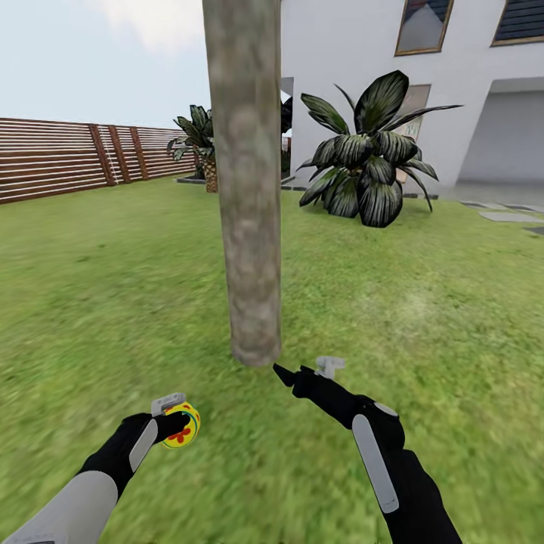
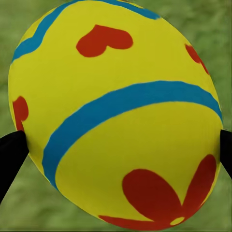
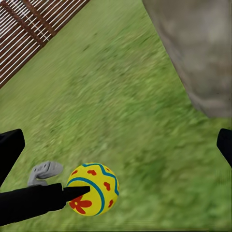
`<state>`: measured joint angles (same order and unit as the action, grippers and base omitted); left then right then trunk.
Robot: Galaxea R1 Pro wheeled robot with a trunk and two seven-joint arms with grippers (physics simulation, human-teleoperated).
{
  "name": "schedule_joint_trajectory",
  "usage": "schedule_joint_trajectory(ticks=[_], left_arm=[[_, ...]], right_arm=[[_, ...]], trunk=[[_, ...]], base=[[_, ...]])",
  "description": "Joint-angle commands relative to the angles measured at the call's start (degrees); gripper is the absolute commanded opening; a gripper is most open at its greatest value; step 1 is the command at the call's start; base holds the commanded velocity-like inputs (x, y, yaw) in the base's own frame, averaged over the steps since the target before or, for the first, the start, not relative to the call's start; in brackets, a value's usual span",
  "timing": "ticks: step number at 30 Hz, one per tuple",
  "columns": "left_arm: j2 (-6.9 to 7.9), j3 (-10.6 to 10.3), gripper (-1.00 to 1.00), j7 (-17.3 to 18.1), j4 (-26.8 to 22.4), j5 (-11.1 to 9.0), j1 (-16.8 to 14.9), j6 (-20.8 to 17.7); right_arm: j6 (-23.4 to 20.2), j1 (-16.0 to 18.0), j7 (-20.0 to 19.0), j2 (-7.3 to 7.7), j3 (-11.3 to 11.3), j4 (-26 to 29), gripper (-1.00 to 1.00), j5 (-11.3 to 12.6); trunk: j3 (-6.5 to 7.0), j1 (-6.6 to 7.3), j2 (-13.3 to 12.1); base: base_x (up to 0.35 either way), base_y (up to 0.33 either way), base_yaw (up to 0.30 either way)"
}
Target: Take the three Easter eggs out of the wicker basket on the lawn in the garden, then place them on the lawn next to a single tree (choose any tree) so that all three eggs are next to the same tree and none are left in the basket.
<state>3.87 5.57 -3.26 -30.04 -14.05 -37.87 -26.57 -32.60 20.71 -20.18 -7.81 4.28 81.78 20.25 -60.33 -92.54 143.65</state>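
We log the left gripper (image 1: 175, 425), fingers (image 2: 10, 154) clamped on one Easter egg (image 1: 181, 427) above the lawn (image 1: 113, 302), the right gripper (image 1: 302, 372) with fingers spread wide and empty — both near the tree (image 1: 249, 227).

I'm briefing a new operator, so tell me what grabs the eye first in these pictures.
The grey-brown tree trunk rises straight ahead on the lawn, just beyond both arms. The left gripper pinches a bright yellow Easter egg with blue bands and red flowers, low above the grass. The right gripper is open and empty near the trunk's foot.
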Motion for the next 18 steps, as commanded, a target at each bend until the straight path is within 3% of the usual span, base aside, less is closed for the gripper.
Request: schedule_joint_trajectory(ticks=[1, 11, 12, 15, 18], left_arm=[[-0.01, 0.0, -1.0, -0.3, -0.1, -0.6, 0.0, -0.3], [-0.01, 0.1, -1.0, -0.3, -0.1, -0.6, 0.0, -0.3], [-0.01, 0.1, -1.0, -0.3, -0.1, -0.6, 0.0, -0.3], [-0.01, 0.1, -1.0, -0.3, -0.1, -0.6, 0.0, -0.3], [-0.01, 0.1, -1.0, -0.4, -0.1, -0.6, 0.0, -0.3]], right_arm=[[-0.4, 0.0, 0.0, -0.02, -0.1, 0.0, 1.0, 0.3], [-0.8, 0.0, -0.1, 0.15, -0.3, 0.5, 1.0, 0.6], [-0.9, 0.0, -0.1, 0.22, -0.4, 0.7, 1.0, 1.1], [-5.4, -0.1, -0.2, 0.85, -0.3, 4.0, 1.0, 8.0], [-7.4, -0.6, -0.2, 1.02, -0.4, 4.8, 1.0, 9.8]], trunk=[[-0.28, -0.01, 0.0], [-2.5, -0.27, 0.2], [-2.72, -0.29, 0.2], [-3.38, -0.37, 0.2], [-4.05, -0.45, 0.3]], base=[[0.0, 0.0, 0.0], [0.0, 0.0, 0.0], [0.0, 0.0, 0.0], [0.0, 0.0, 0.0], [0.0, 0.0, 0.0]])
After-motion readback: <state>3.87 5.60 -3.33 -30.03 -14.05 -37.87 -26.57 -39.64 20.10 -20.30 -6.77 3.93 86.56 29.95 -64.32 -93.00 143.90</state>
